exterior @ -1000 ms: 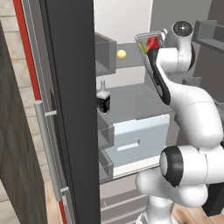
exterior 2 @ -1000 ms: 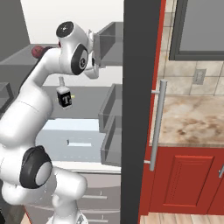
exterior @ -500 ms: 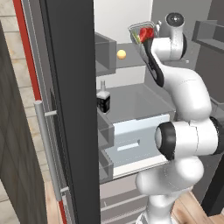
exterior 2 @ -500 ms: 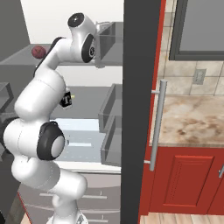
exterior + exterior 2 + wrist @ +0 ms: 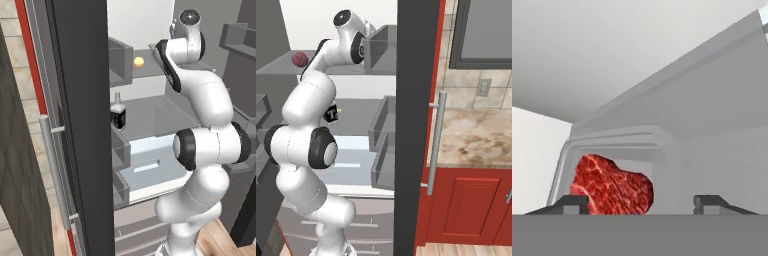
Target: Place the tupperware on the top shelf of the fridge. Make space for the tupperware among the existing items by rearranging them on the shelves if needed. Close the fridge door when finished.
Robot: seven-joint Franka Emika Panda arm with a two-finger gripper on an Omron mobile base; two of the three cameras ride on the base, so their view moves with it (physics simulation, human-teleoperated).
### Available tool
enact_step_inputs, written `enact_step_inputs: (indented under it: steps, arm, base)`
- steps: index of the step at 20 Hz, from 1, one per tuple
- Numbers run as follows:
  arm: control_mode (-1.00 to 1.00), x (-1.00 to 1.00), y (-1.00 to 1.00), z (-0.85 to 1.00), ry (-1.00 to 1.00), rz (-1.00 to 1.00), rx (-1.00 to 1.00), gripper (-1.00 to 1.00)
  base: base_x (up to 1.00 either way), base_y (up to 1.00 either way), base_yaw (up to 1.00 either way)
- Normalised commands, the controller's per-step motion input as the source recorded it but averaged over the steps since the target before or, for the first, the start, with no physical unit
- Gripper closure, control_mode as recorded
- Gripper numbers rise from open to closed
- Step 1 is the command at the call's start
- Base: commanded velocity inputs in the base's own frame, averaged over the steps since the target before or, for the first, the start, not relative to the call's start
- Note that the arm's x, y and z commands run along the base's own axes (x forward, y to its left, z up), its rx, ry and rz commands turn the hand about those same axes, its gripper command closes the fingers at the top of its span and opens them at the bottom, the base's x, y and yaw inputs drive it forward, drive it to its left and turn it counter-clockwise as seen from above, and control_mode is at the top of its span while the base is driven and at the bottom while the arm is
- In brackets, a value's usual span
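- A simulated kitchen: the fridge (image 5: 75, 125) stood open, its dark door edges framing the base views, with red cabinets (image 5: 466, 205) and a marbled counter (image 5: 476, 135) off to the right.
- The tub (image 5: 617, 170) looked light and rigid, with smooth, probably slippery clear walls. It was unlikely to break, but the food could slide about if it tipped.
- The safest hold looked to be across the short sides or by pinching the rim, with the tub kept level.
- It was a small clear box with a whitish rounded rim and a lump of red food (image 5: 612, 187) showing through the wall.
- The hand view showed it right in front of the gripper (image 5: 642, 202), under the fridge's pale ceiling. I judged it to be resting on the top shelf (image 5: 281, 70), though its base was hidden.
- The fingers (image 5: 572, 202) stood wide apart on either side of the tub. No clamp on it was visible.
- The arm (image 5: 200, 95) reached up to the top shelf's height.
- On that shelf sat an orange ball (image 5: 138, 61) to the left and a red fruit (image 5: 300, 59) further along, both apart from the hand.
- A bottle (image 5: 118, 115) stood one shelf lower, near the left door.
- The doors were not yet closed.
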Motion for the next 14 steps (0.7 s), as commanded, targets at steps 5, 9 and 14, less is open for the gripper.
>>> enact_step_inputs:
  steps: [5, 9, 14]
  arm:
    - [-1.0, -0.9, 0.47, -0.14, -0.29, 0.02, -0.23, -1.0]
    - [-1.0, -1.0, 0.33, -0.05, -0.06, 0.11, -0.15, -1.0]
    - [-1.0, -1.0, 0.05, 0.03, 0.01, 0.3, -0.15, -1.0]
  base:
    - [0.0, 0.0, 0.0]
    - [0.0, 0.0, 0.0]
    - [0.0, 0.0, 0.0]
